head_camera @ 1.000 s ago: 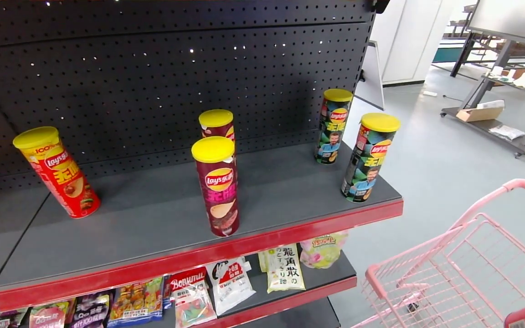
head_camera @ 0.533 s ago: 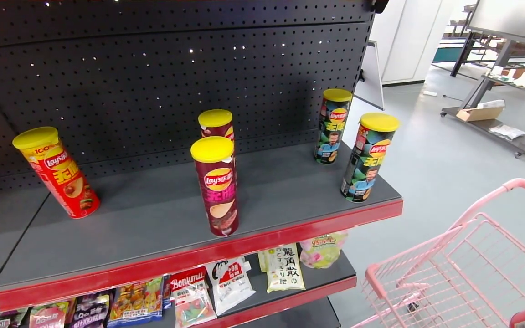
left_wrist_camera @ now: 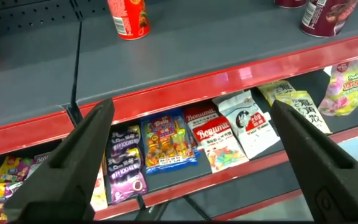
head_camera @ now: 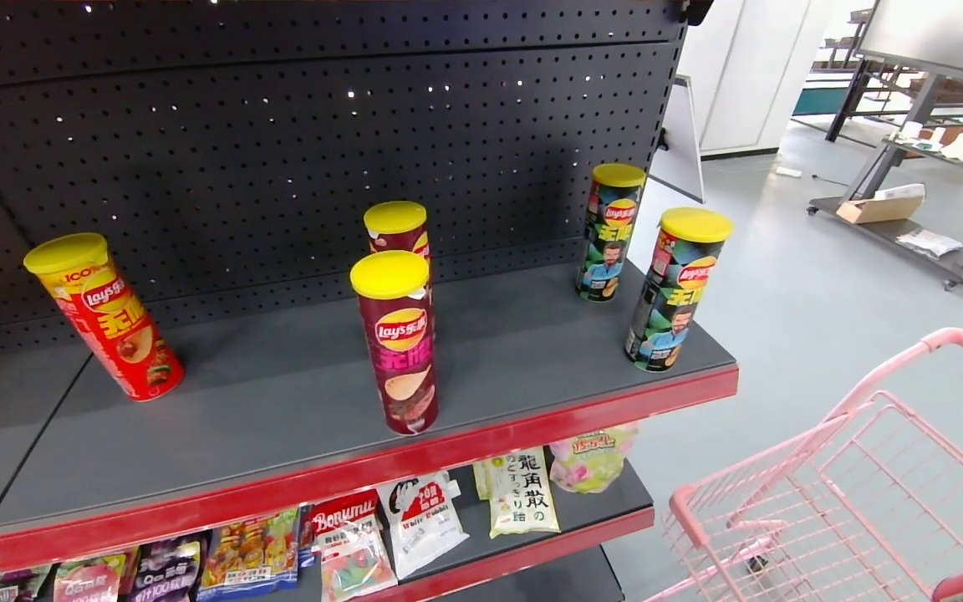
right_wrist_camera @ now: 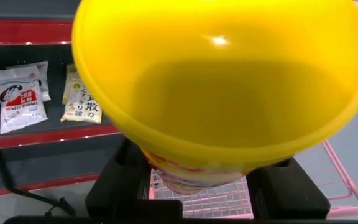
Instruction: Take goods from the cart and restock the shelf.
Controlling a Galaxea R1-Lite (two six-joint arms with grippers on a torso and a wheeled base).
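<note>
Probable can [right_wrist_camera: 191,177] largely behind lid [right_wrist_camera: 222,81]

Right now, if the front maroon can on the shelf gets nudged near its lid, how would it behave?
The maroon can is tall and narrow, so it would probably tip. Round, it might then roll off the red shelf edge.

We can't see most of the chip can [right_wrist_camera: 222,81] below its lid; cart [head_camera: 684,504] is cut by the head view's edge.
</note>
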